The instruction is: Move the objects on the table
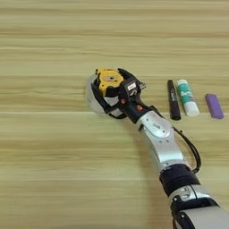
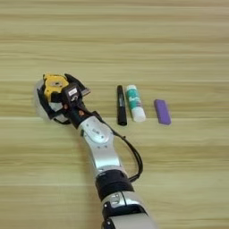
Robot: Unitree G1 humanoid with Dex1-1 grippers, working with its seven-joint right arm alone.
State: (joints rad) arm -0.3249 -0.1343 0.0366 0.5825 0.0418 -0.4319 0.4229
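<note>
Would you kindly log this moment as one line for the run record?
right end effector: at tape measure, over tape roll | marker, glue stick, purple block: in a row at right, untouched | table

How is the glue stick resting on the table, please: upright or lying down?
Lying down: the glue stick lies lengthwise on the table, between the marker and purple block.

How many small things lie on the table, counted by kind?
Tape measure: 1
Clear tape roll: 1
Black marker: 1
Glue stick: 1
Purple block: 1
Total: 5
</note>
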